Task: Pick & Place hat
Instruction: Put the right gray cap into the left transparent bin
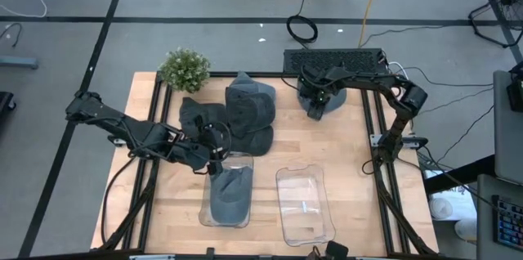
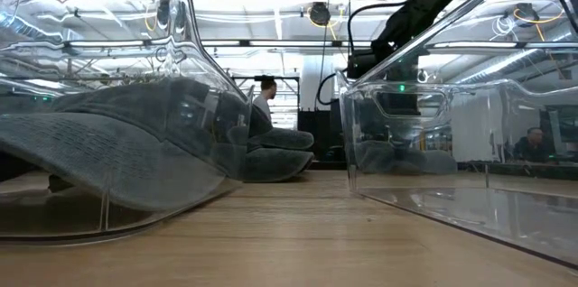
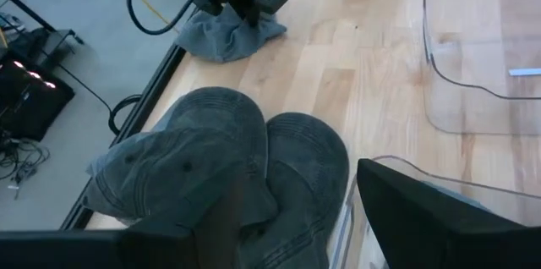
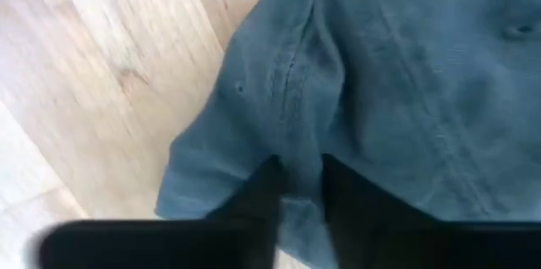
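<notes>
From above, my right gripper point(image 1: 315, 100) pinches 1 lone hat point(image 1: 321, 103) at the tabletop's point(image 1: 343, 150) far edge; my left gripper point(image 1: 214, 160) stands open. At my right wrist, only a fold is held, so it may slip.

Surface: pale wooden table top point(image 1: 343, 141) with a black metal frame.
Far left corner: small green potted plant point(image 1: 184, 69).
Far middle: pile of dark grey fabric caps point(image 1: 245, 113), lying directly on the wood.
Far right: single blue-grey fabric cap point(image 1: 323, 100), apart from the pile.
Near middle: 2 clear plastic bins side by side, the left clear bin point(image 1: 227, 193) with a grey cap inside, the right clear bin point(image 1: 305, 204) beside it.
</notes>
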You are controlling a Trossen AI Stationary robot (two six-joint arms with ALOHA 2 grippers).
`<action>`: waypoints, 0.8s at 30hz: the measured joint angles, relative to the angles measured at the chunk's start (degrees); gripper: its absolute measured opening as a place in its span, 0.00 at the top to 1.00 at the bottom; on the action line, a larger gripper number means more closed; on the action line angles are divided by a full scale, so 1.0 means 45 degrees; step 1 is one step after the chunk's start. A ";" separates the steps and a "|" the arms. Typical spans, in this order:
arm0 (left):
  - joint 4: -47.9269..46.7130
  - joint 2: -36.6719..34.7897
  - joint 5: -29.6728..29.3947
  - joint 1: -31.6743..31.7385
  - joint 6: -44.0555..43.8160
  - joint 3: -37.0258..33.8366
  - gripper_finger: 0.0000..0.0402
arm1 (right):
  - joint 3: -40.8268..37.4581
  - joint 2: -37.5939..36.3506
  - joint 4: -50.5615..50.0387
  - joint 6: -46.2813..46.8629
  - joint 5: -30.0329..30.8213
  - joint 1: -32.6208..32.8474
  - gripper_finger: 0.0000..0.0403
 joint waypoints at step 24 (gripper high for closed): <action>0.2737 0.0323 0.1049 0.1951 -0.0262 0.0000 0.40 | -0.0002 -0.6906 0.2779 0.1068 0.3166 0.5046 1.00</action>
